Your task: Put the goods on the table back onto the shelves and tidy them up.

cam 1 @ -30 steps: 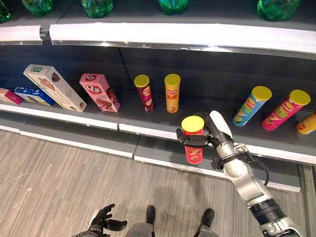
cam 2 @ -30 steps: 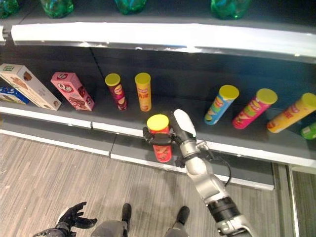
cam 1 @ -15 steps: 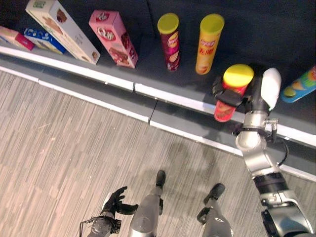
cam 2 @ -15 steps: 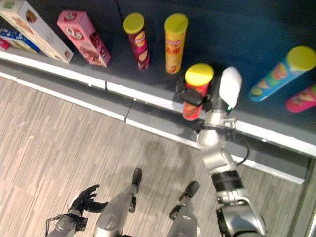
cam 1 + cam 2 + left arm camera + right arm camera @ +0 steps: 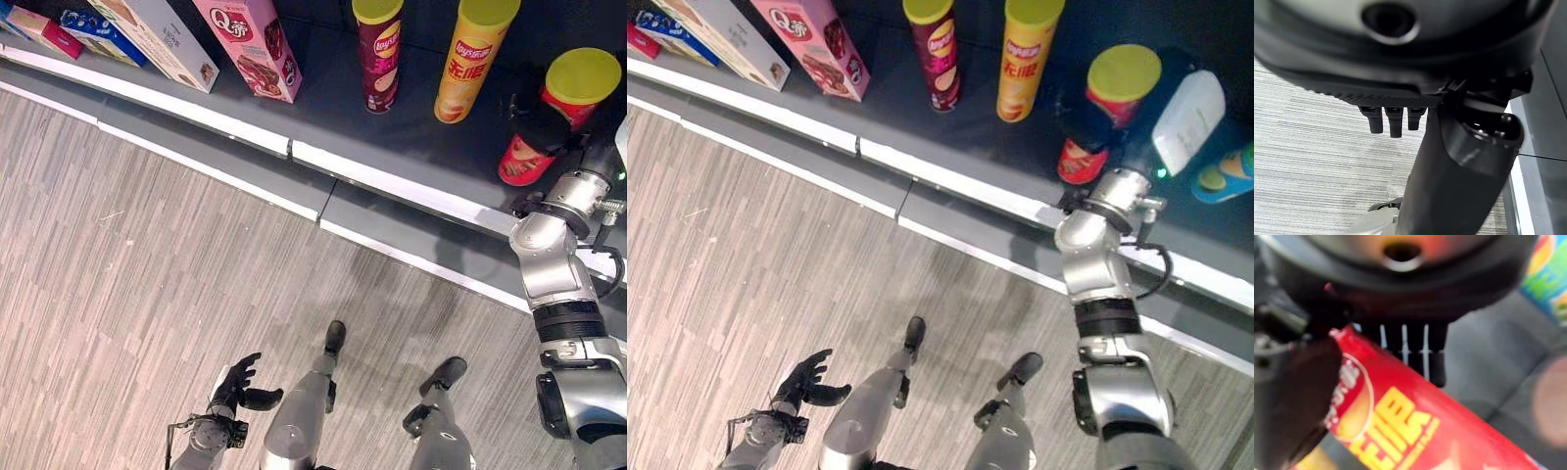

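My right hand (image 5: 537, 119) is shut on a red chip can (image 5: 524, 162) with a yellow lid (image 5: 584, 74). It holds the can over the dark lower shelf (image 5: 411, 137), just right of a yellow can (image 5: 464, 61). The red can leans, and I cannot tell whether its base touches the shelf board. In the right wrist view the fingers (image 5: 1410, 347) and thumb (image 5: 1295, 396) wrap round the red can (image 5: 1400, 431). My left hand (image 5: 238, 380) hangs open low over the floor, holding nothing, and its straight fingers (image 5: 1391, 120) show in the left wrist view.
On the same shelf stand a maroon can (image 5: 378, 57), a pink box (image 5: 253, 44), a white box (image 5: 162, 37) and a blue box (image 5: 96, 23). A multicoloured can (image 5: 1227, 174) lies right of my hand. The shelf's white front strip (image 5: 392, 186) runs above grey wood-look floor (image 5: 147, 264).
The camera has tipped down and closer to the shelf. My right hand has carried the red can from in front of the shelf edge onto the shelf, beside the yellow can.
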Motion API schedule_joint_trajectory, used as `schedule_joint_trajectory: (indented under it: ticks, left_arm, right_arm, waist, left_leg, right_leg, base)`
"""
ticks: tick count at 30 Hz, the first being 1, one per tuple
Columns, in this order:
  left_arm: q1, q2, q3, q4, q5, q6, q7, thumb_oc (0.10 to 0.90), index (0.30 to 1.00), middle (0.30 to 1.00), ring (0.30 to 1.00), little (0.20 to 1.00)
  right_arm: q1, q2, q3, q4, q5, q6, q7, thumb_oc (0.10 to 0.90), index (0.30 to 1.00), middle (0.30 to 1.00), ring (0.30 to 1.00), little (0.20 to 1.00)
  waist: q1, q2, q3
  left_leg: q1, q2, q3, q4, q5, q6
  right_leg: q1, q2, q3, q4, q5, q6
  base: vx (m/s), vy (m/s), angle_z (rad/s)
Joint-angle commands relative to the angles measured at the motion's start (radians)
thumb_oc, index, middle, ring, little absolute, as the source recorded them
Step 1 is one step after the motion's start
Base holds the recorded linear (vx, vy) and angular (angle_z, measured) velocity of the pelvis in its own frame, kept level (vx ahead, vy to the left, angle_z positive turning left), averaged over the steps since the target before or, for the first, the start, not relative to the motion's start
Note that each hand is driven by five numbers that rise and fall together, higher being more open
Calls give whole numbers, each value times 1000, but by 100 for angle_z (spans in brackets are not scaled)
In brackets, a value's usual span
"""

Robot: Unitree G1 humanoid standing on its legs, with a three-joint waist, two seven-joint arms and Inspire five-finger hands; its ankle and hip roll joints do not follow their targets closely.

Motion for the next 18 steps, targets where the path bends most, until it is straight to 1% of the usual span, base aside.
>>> schedule_joint_trajectory:
  ticks: [1, 2, 3, 4, 5, 6, 7, 8, 12, 13, 14, 18]
  left_arm:
    - [5, 97, -59, -7, 0, -41, 35, 800, 900, 900, 900, 900]
    - [5, 99, -60, -12, 0, -42, 35, 800, 900, 900, 900, 900]
    - [5, 101, -62, -21, -2, -46, 37, 800, 900, 900, 900, 900]
    - [8, 100, -64, -22, -1, -46, 38, 800, 900, 900, 900, 900]
    - [8, 98, -69, -24, -1, -50, 39, 800, 900, 900, 900, 900]
    - [10, 97, -70, -25, 1, -50, 41, 800, 900, 900, 900, 900]
    - [10, 97, -70, -25, 1, -50, 41, 800, 900, 900, 900, 900]
    - [10, 98, -71, -27, 3, -51, 41, 800, 900, 900, 900, 900]
    - [8, 94, -71, -25, 3, -51, 46, 800, 900, 900, 900, 900]
    - [6, 90, -72, -19, 1, -49, 47, 800, 900, 900, 900, 900]
    - [5, 89, -73, -20, 4, -49, 48, 800, 900, 900, 900, 900]
    - [4, 84, -73, -14, 11, -44, 53, 800, 900, 900, 900, 900]
  right_arm:
    - [-101, -128, 28, -51, -23, -44, -99, 400, 300, 300, 300, 300]
    - [-103, -132, 27, -43, -21, -42, -102, 400, 300, 300, 300, 300]
    - [-105, -135, 23, -30, -11, -44, -112, 400, 300, 300, 300, 300]
    - [-112, -140, 20, -18, 0, -42, -119, 400, 300, 300, 300, 300]
    - [-118, -149, 21, -11, 4, -46, -129, 400, 300, 300, 300, 300]
    - [-125, -154, 21, -5, 11, -46, -132, 400, 300, 300, 300, 300]
    - [-125, -154, 21, -4, 11, -46, -133, 400, 300, 300, 300, 300]
    - [-127, -155, 22, -2, 13, -46, -133, 400, 300, 300, 300, 300]
    - [-126, -151, 21, -7, 13, -40, -136, 400, 300, 300, 300, 300]
    - [-121, -143, 21, -9, 14, -38, -138, 772, 858, 858, 858, 858]
    - [-117, -135, 23, -10, 14, -39, -138, 800, 900, 900, 900, 900]
    - [-83, -96, 27, -18, 4, -31, -139, 800, 900, 900, 900, 900]
  waist:
    - [25, 2, -92]
    - [27, 8, -86]
    - [26, 19, -83]
    - [25, 26, -89]
    - [29, 38, -85]
    - [29, 40, -93]
    - [29, 40, -93]
    - [30, 45, -88]
    - [28, 46, -91]
    - [25, 44, -91]
    - [24, 42, -92]
    - [16, 28, -95]
  left_leg:
    - [-71, 28, -20, 19, -43, -35]
    - [-82, 22, -19, 23, -24, -31]
    - [-85, 18, -18, 21, -23, -31]
    - [-79, 19, -19, 12, -39, -33]
    - [-92, 12, -12, 15, -20, -28]
    - [-85, 12, -15, 11, -39, -31]
    - [-85, 12, -15, 11, -39, -31]
    - [-94, 7, -12, 16, -22, -26]
    - [-95, 5, -16, 15, -22, -22]
    - [-95, 4, -17, 17, -23, -22]
    - [-93, 4, -17, 17, -24, -21]
    - [-85, 7, -17, 17, -27, -22]
  right_leg:
    - [-24, -82, 75, 190, -170, 85]
    - [-37, -89, 64, 193, -151, 76]
    - [-44, -90, 70, 194, -150, 78]
    - [-46, -87, 88, 196, -168, 88]
    - [-65, -95, 81, 197, -146, 80]
    - [-61, -92, 95, 196, -164, 91]
    - [-61, -92, 95, 196, -164, 92]
    - [-69, -97, 85, 195, -143, 82]
    - [-69, -97, 87, 195, -142, 81]
    - [-68, -97, 88, 197, -144, 80]
    - [-66, -97, 88, 196, -145, 80]
    - [-52, -92, 85, 188, -145, 78]
  base:
    - [6, -34, 1]
    - [-3, -24, 4]
    - [0, 0, 0]
    - [0, 0, 0]
    - [86, -17, 2]
    - [0, 0, 0]
    - [0, 0, 0]
    - [-77, 33, 1]
    - [-20, 8, 1]
    - [0, 0, 0]
    - [0, 0, 0]
    - [0, 0, 0]
